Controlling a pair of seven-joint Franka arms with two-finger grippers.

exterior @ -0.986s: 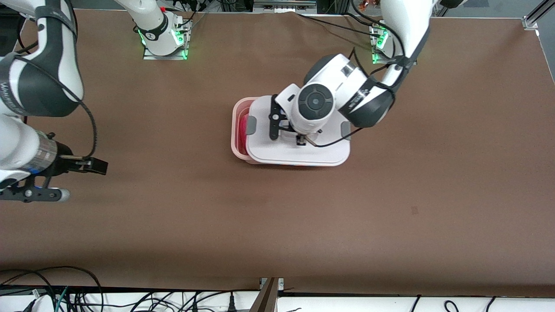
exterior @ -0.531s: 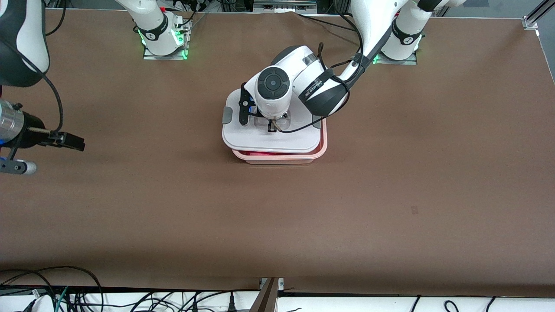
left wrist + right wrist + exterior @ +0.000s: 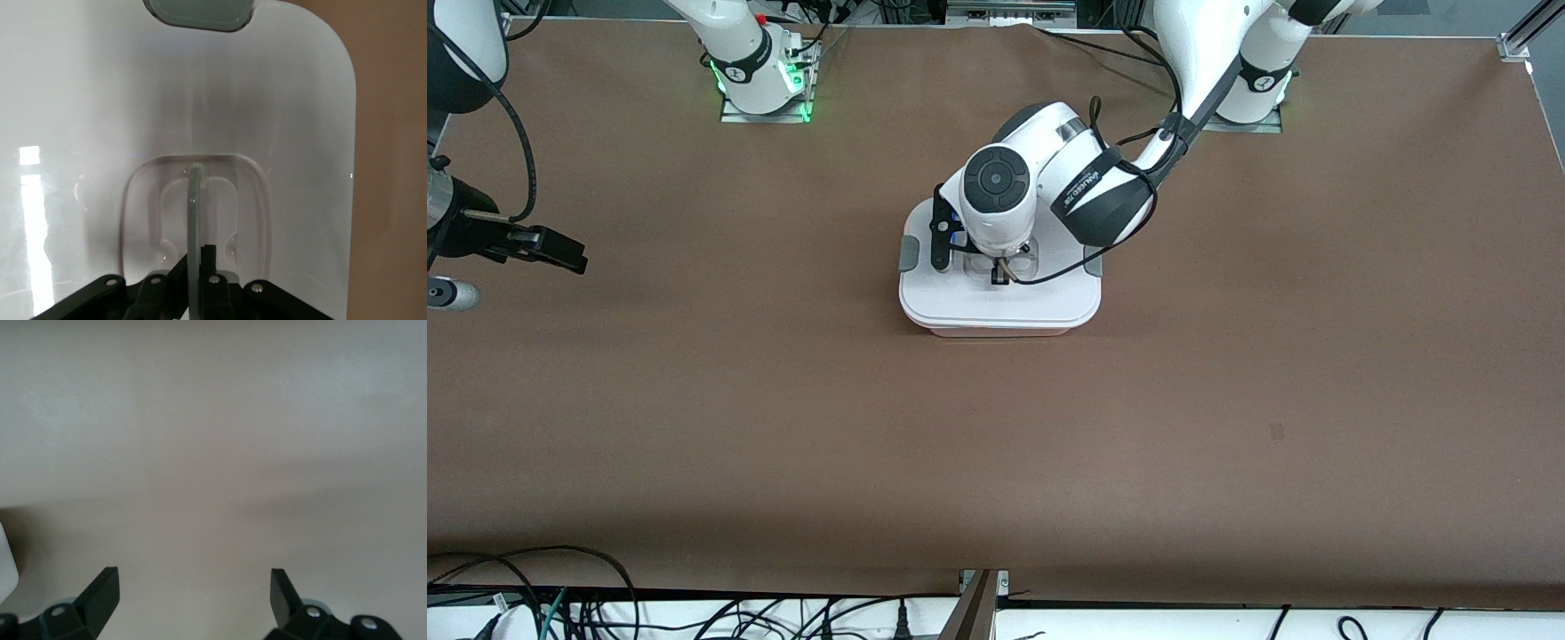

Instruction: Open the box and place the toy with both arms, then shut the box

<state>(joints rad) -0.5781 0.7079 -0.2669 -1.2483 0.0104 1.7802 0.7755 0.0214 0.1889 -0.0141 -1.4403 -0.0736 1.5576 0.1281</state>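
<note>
On the matte brown tabletop (image 3: 1227, 400) we see the left end effector (image 3: 1000, 271) pinching the glossy white lid's (image 3: 996, 302) clear handle (image 3: 195, 200), while the right end effector (image 3: 534, 244) waits, spread apart, over bare tabletop

Box (image 3: 1000, 302) sits mid-surface (image 3: 1227, 400), lid (image 3: 100, 100) on it. Left pincer (image 3: 1000, 271) on the lid's centre handle (image 3: 195, 200). Right pincer (image 3: 534, 244) over the surface's right-arm end, well apart from the box.

Pink box (image 3: 996, 331) mid-table — white lid (image 3: 1000, 298) on, grey clips
</note>
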